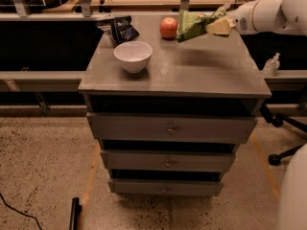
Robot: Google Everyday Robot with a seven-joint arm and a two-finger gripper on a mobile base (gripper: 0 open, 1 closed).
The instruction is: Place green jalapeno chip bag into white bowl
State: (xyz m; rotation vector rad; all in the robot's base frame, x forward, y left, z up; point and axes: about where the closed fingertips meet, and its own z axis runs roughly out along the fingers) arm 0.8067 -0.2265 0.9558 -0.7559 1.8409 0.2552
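while the grey drawer cabinet [192, 71] stands on the speckled floor, my white arm [268, 14] reaches in from the right over its back edge, my gripper [218, 26] clenched on the green chip bag [192, 25], which hangs in the air above the top. the white bowl [133, 56] sits front left, well apart from the bag; a dark snack bag [120, 28] lies behind it; the apple [168, 28] stands just left of the held bag.

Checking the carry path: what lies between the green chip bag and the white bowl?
Camera view: bare cabinet top, apple just behind that line. The gripper holds the bag above the rear right.
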